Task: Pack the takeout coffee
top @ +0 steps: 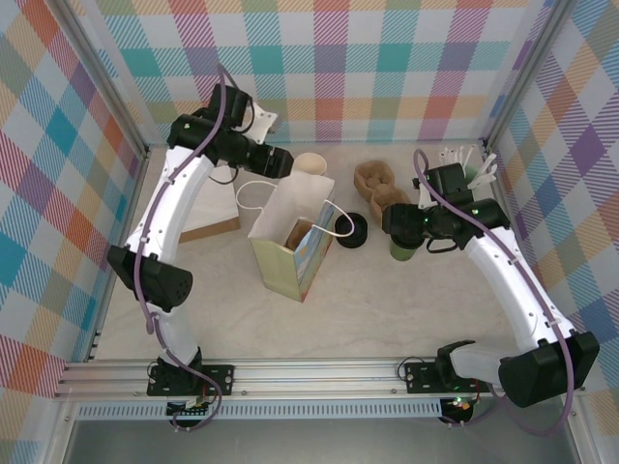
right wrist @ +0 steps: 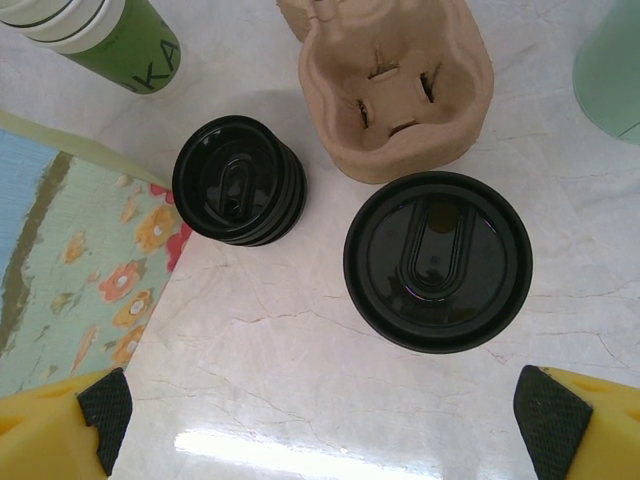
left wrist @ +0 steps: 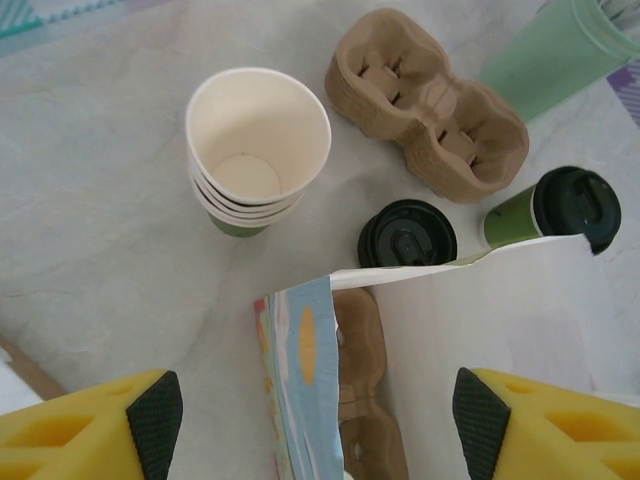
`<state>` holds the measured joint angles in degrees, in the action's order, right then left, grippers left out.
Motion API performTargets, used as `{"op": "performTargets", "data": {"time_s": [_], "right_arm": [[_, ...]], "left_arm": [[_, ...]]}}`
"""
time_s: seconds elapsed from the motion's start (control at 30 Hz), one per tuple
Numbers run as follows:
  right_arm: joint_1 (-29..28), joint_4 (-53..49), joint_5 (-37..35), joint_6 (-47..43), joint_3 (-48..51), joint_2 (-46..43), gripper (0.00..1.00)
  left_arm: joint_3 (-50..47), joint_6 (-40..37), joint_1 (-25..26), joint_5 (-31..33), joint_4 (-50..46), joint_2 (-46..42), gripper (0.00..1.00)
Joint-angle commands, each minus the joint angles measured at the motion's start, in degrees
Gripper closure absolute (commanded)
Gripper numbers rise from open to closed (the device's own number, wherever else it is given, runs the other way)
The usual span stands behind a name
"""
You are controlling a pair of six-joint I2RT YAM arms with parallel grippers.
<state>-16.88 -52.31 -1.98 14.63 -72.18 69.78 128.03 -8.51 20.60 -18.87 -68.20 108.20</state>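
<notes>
Right gripper hangs wide open above the lidded coffee cup; grasping looks next: lower squarely, close on its wall. Left gripper, open, straddles the paper bag rim.

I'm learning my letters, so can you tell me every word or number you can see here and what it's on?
"KA": dark letters on the green wall of the cup stack; the rest is hidden.
Paper bag: flower pictures, no words.
Loose black lids and coffee cup lid: nothing readable.
</notes>
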Motion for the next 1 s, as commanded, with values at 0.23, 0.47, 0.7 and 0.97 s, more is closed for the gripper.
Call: {"op": "performTargets", "data": {"time_s": [0.23, 0.47, 0.7, 0.97], "right_arm": [[0.36, 0.91, -1.02, 1.19, 1.51, -1.40, 0.00], [0.36, 1.19, -1.27, 1.27, 1.94, -1.32, 0.00], [0.44, 1.51, -1.52, 1.47, 2.31, -1.47, 0.00], [0.80, 1.95, -1.54, 1.79, 3.07, -1.67, 0.00]], "left_arm": [[1.83, -1.51, 0.84, -4.34, -4.92, 5.05, 0.38], [1.81, -0.50, 1.49, -1.98, -6.08, 6.58, 0.61], [1.59, 2.24, 1.90, 0.65, -5.25, 5.51, 0.86], [-1.40, 11.56, 2.16, 3.80, -2.66, 1.62, 0.99]]}}
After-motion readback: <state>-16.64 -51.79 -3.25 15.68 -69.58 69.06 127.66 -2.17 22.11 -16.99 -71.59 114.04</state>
